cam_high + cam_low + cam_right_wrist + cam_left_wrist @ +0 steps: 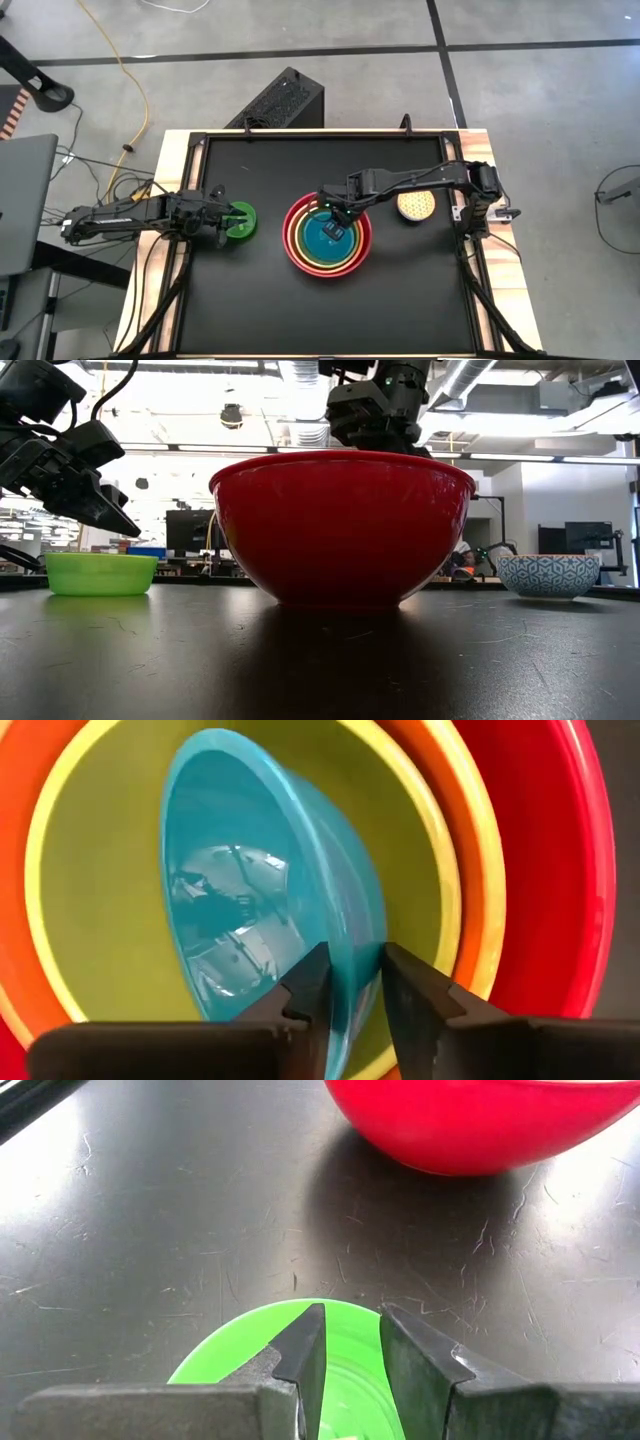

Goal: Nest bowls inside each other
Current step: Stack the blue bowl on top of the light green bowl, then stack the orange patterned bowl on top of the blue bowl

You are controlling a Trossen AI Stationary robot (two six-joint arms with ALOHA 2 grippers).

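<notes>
Nearest me, centre table: red-pink bowl (291,243) holding the orange bowl (20,920), then the lime green bowl (100,900), then the teal blue bowl (322,238); right gripper (352,982) sits over the stack's far rim, fingers narrow, straddling the teal rim, which runs between them; I can't tell whether they pinch it; Left of the stack, small bright green bowl (240,222) stands alone; left gripper (350,1345) over its left rim, fingers narrowly apart, one either side of the edge; Farther right, speckled pale yellow bowl (416,206) stands apart by the right arm.
</notes>
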